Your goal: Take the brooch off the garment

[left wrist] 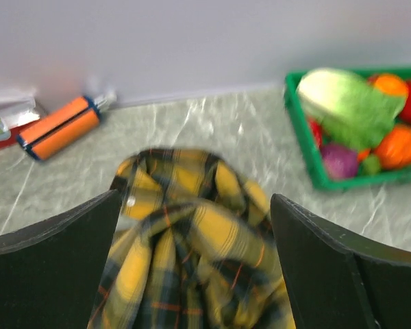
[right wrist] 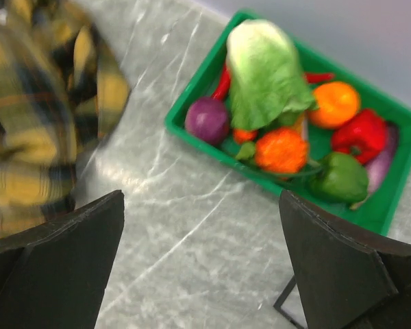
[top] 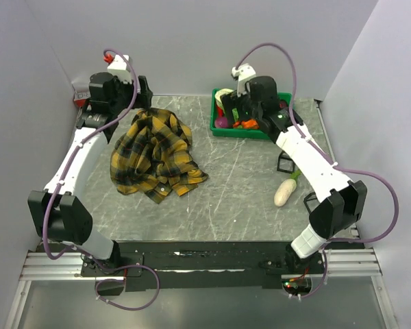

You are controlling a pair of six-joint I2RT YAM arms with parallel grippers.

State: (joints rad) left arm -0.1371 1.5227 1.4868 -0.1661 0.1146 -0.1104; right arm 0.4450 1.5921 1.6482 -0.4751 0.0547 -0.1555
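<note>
No sure sight of the brooch: only a small pale speck at the left edge of the garment, too blurred to call ornament or button. As for the garment, a crumpled yellow-and-black plaid heap on the left half of the worktop, toward the far side. Underneath, a grey-green marbled surface; around it, plain pale lilac-grey walls on three sides. By the far wall on the left, an orange cylinder with dark end caps. At the far right, a green tray full of toy vegetables, well apart from the heap; nearer, a white radish loose on the surface. On the left, an arm stretched forward along the edge, with the left tool above the heap's far end, jaws spread wide, gripping nothing. On the right, an arm reaching to the far side, with the right tool by the tray, likewise wide apart and empty.
</note>
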